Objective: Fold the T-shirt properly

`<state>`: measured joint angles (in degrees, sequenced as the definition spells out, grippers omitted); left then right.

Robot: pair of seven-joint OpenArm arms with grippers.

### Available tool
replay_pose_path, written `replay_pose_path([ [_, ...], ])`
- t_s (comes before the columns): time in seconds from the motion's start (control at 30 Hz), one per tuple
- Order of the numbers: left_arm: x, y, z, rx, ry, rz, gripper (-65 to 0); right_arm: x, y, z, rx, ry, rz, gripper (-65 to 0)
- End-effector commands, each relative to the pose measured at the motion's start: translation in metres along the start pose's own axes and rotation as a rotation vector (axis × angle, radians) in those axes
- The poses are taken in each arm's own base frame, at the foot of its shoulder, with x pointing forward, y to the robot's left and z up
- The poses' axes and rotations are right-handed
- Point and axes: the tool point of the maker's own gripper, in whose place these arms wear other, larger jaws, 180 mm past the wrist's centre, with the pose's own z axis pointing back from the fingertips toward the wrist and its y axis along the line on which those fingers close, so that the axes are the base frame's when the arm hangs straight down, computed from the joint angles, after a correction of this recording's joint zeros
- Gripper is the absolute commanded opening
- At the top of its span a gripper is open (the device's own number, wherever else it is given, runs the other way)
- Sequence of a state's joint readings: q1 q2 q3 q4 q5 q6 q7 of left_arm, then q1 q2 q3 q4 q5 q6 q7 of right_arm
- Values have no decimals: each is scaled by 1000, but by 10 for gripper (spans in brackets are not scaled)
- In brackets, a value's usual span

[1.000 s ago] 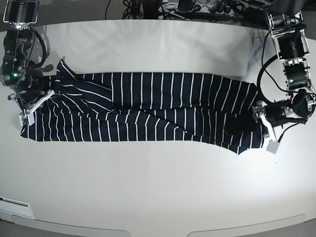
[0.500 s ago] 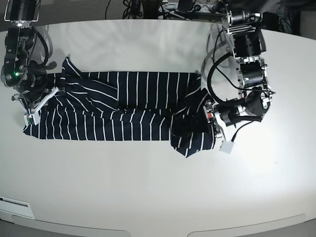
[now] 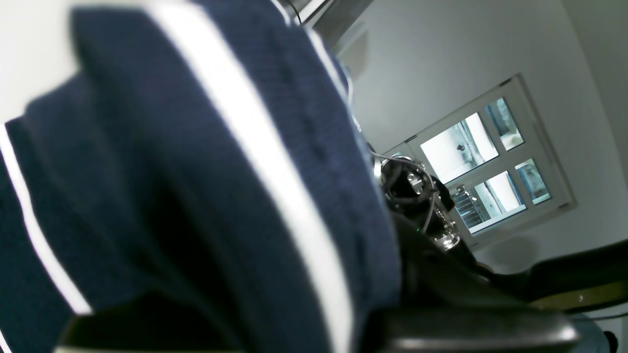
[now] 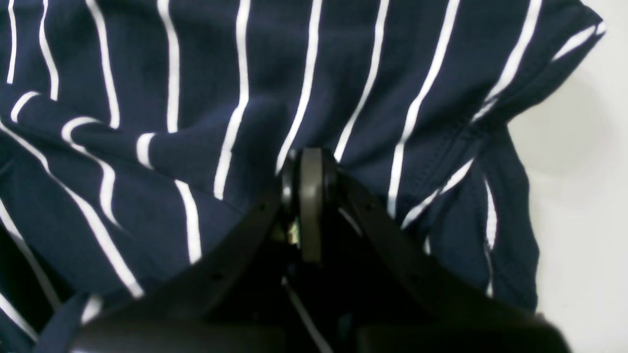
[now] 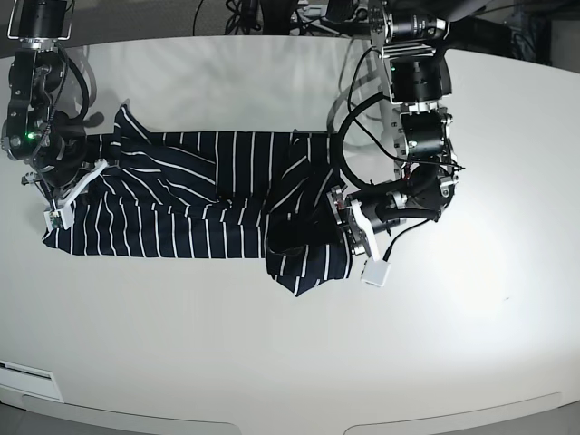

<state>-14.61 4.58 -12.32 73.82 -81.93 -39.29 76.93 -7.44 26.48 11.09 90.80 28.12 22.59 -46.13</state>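
The T-shirt [image 5: 199, 204] lay lengthwise across the middle of the white table [image 5: 272, 362], and its end nearest the left gripper [image 5: 343, 227] was lifted and doubled back over the rest of the cloth. That gripper's jaws were clamped on the raised end of the shirt; in the left wrist view a thick bunch of striped cloth filled the frame right at the jaws. At the shirt's far end the right gripper [image 4: 304, 169] had its jaws together, pinched on a ridge of fabric beside a hem, close to the bare table.

The main risk, as I judged it, was the lifted end collapsing into a heap instead of landing flat. The grip looked like a gathered wad, not a single edge, so a release might drop several layers crookedly on the shirt's middle. The hanging corner below the left gripper drooped toward the table's near side and could tuck under itself as the fold went over.

A second risk was drag. If the right gripper's pinch slipped or lifted, the whole shirt could slide along the table toward the left gripper, and the fold line would wander. The body near the right gripper was already creased, and any pull could set those wrinkles into the fold.
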Motion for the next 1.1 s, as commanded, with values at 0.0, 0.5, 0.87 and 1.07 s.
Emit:
replay_pose_path([
  [0.0, 15, -10, -5, -31, -28, -47, -650, 10, -3, 5, 0, -22, 20, -650],
  [0.5, 10, -29, -31, -121, -44, 29, -234, 14, 15, 6, 99, -40, 9, -555],
  [0.87, 5, -23, -32, -82, -15, -29, -650, 14, 19, 6, 123, -37, 23, -555],
  [1.07, -17, 21, -29, 155, 100, -78, -650, 34, 24, 16, 122, -92, 65, -555],
])
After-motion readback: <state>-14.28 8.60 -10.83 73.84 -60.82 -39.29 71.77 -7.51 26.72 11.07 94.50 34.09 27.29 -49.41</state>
